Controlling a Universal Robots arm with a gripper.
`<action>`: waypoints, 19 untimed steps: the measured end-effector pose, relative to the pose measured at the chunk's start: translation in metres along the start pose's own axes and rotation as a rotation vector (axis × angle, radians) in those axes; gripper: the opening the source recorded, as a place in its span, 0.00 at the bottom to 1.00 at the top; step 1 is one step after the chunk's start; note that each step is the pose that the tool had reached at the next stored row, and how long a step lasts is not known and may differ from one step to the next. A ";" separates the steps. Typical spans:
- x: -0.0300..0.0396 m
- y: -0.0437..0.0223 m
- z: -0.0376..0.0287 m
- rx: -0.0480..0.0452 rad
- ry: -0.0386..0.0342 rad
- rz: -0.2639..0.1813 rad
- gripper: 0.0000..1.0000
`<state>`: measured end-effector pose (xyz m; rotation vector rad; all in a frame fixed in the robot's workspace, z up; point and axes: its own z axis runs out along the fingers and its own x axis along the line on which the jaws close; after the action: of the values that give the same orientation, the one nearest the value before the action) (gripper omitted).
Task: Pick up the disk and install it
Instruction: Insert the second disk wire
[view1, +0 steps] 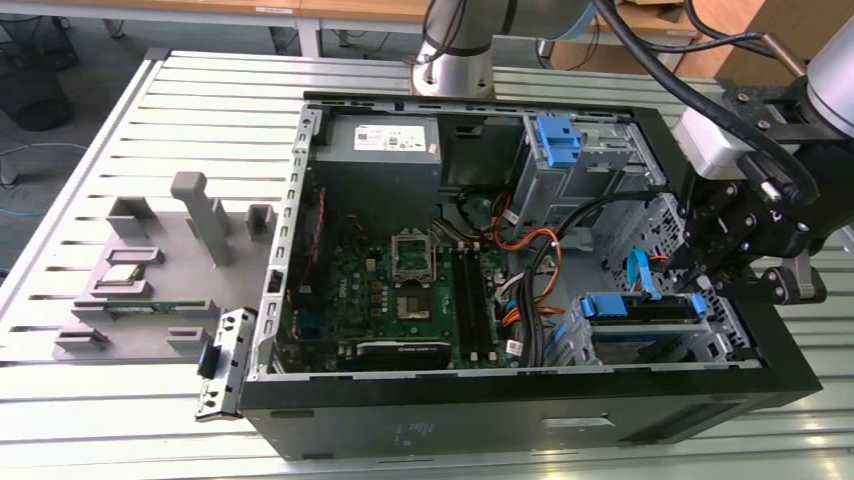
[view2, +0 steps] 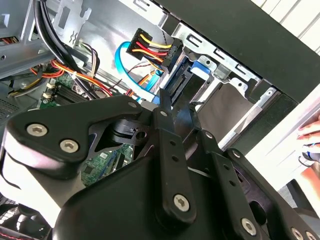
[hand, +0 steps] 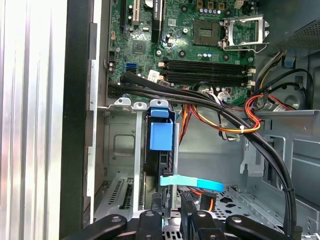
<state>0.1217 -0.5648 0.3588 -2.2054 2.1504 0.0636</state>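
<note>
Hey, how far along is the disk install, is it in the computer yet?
Mostly done, it seems: the disk, seen by its blue carrier handle, already sits in the drive cage of the open computer case. In hand: the claw is close to that handle; contact is unclear. Left: perhaps final seating, which I cannot judge.

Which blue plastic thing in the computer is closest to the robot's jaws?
The disk in the cage by the gripper, on the exterior view's right. The other blue bracket sits farther back, on top of the grey drive cage.
</note>
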 end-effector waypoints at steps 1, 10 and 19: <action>-0.0002 0.0000 -0.0001 0.0000 0.0001 0.000 0.29; -0.0089 -0.0002 0.0009 0.0000 -0.0002 0.000 0.29; -0.0134 -0.0132 0.0037 -0.0017 -0.0003 0.000 0.29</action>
<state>0.1346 -0.5509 0.3562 -2.2059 2.1513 0.0658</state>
